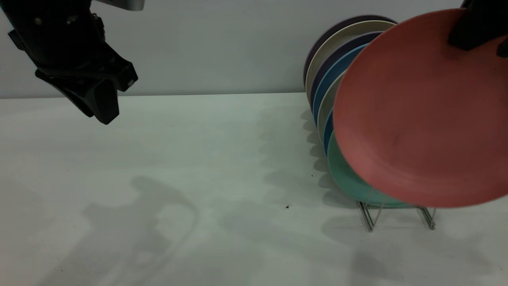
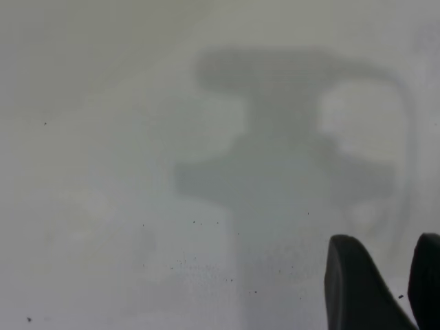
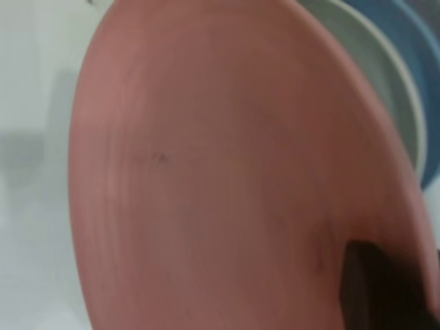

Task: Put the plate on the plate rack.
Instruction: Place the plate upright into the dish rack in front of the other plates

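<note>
At the upper right of the exterior view, the right gripper (image 1: pixel 476 29) pinches the top edge of the plate (image 1: pixel 424 115), its black jaws pressed onto the rim, one finger (image 3: pixel 378 289) lying dark against the pink face in the right wrist view. Held this way the plate hangs on edge, tilted, in the air just in front of the row already standing in the plate rack (image 1: pixel 397 216), its lower rim above the rack's near wire ends and apart from them. Only the exterior view shows those silver wires; the right wrist view is filled by the pink disc, with slivers of pale and blue rims past it. Directly behind the held plate stands a teal-green plate (image 1: pixel 349 178), and farther back blue plates (image 1: pixel 329 79), cream ones and a dark purple one, all upright and largely hidden by the pink disc. Far off at the upper left, the left gripper (image 1: pixel 101 105) hangs above the white table (image 1: pixel 178 159); its wrist view shows two dark fingertips (image 2: pixel 357 289) with a narrow gap between them, holding nothing, over the bare tabletop and the arm's own shadow.
</note>
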Tool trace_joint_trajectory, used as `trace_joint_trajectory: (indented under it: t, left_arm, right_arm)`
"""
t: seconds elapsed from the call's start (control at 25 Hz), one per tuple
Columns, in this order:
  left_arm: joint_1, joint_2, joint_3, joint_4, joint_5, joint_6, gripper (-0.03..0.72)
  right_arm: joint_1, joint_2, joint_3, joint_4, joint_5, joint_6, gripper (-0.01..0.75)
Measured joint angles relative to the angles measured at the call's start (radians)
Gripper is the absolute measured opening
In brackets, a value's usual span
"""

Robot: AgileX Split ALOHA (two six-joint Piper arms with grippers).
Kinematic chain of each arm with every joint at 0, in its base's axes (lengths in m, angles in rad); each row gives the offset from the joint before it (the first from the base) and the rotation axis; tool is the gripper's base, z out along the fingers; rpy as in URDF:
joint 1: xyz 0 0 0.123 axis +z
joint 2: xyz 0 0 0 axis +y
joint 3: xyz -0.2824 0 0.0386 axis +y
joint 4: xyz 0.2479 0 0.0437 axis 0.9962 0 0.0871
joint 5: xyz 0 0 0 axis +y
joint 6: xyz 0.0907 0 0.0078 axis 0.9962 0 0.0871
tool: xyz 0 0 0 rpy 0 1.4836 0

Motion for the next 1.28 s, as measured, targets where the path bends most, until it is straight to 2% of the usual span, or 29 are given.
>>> trace_joint_trajectory:
  t: [0.2,0.48,1.08,1.28]
  left_arm:
    - [0.000,0.000,0.000,-0.001,-0.001,0.002,0.240]
    - [0.000,0.000,0.000,-0.001,-0.001,0.002,0.240]
    - [0.000,0.000,0.000,-0.004,0.000,0.002,0.240]
    - [0.000,0.000,0.000,-0.004,0.000,0.002,0.240]
  right_arm:
    - [0.080,-0.022,0.000,-0.183,-0.013,0.119,0.050]
    - [0.164,-0.023,0.000,-0.344,-0.008,0.183,0.050]
    - [0.166,0.029,0.001,-0.447,-0.015,0.197,0.050]
    - [0.166,0.054,0.040,-0.494,-0.059,0.214,0.050]
